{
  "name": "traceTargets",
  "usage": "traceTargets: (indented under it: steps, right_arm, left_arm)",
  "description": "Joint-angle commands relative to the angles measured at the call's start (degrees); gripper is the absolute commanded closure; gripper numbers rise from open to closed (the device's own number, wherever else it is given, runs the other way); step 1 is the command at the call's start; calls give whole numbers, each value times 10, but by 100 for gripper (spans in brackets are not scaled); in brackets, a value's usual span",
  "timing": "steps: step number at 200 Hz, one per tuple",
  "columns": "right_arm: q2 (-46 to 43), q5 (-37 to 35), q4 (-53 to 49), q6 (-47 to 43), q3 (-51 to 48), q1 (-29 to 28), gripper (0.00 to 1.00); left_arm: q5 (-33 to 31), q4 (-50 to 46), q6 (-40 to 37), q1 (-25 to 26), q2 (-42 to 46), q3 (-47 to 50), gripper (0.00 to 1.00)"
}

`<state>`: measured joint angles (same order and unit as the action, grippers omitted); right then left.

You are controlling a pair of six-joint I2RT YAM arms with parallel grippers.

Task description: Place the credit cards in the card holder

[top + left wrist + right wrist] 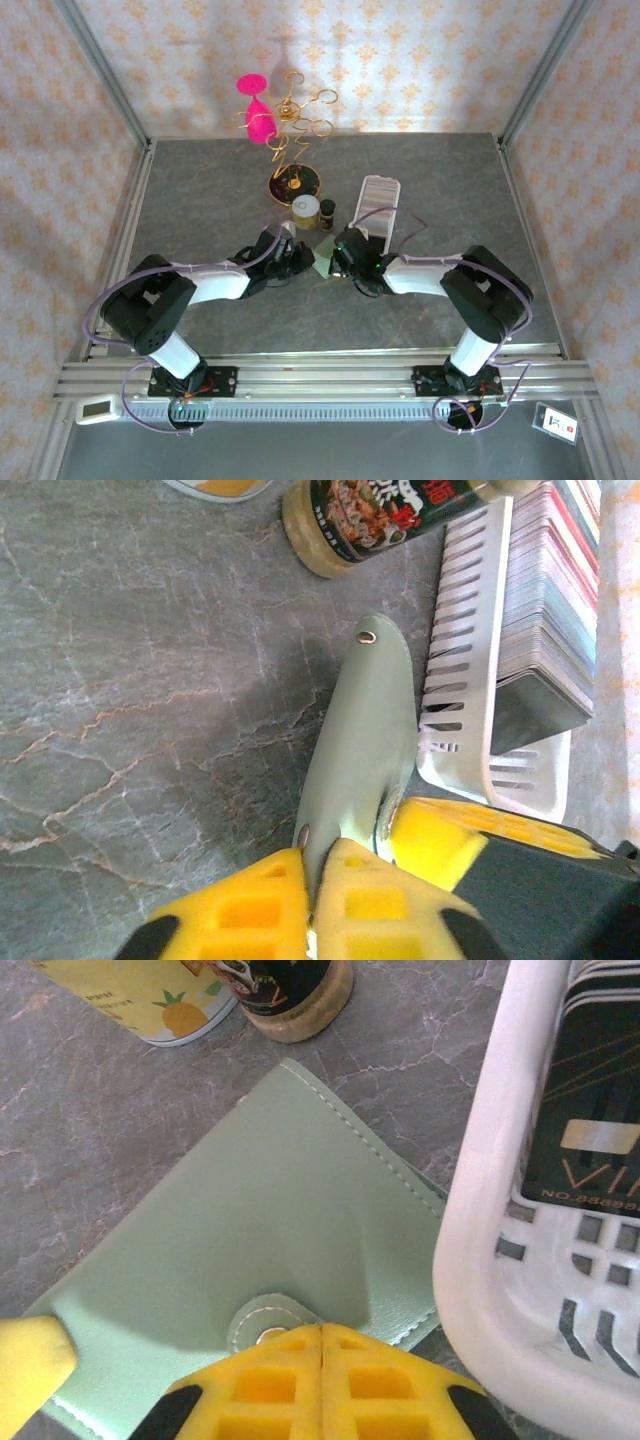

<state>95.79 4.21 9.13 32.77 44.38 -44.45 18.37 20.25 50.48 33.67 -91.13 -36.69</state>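
Two sets of fingers share the sage-green card holder (250, 1210), which sits between the arms, low over the tabletop (120, 680). It is just beside the white slotted tray (470, 695) where the credit cards (555, 580) stand packed on edge. The left fingers (250, 905) pinch its near edge. The right fingers (270, 1385), pressed together, appear to nip the snap tab (262, 1322). To pop the snap cleanly, the left should anchor the body firmly while the right peels the tab straight off, steering away from the tray.
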Motion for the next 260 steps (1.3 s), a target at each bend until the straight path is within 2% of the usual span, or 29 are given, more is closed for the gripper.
traceTargets:
  steps: [1,16,48,83,105,139,164,220,260]
  right_arm:
    - [-32,3,9,13,-7,1,92]
    - [-54,4,5,22,-10,1,89]
    - [-119,29,-12,62,-21,0,76]
    - [-198,58,-15,106,-36,-24,54]
    - [-235,56,10,139,-43,-55,42]
    - [-232,50,30,172,-31,-88,38]
    - [-202,37,36,168,-1,-111,38]
    - [-164,37,35,165,38,-119,37]
    - [-158,2,19,165,43,-121,32]
  left_arm:
    - [-16,-11,-13,5,19,1,100]
    - [-26,-15,-20,6,40,13,100]
    - [-73,-39,-46,7,122,53,100]
    - [-113,-34,-68,13,253,115,100]
    - [-102,-22,-82,18,339,149,100]
    - [-106,-23,-86,27,468,190,100]
    - [-110,-40,-89,31,526,203,100]
    - [-110,-68,-84,34,560,207,100]
    - [-102,-65,-83,38,562,202,100]
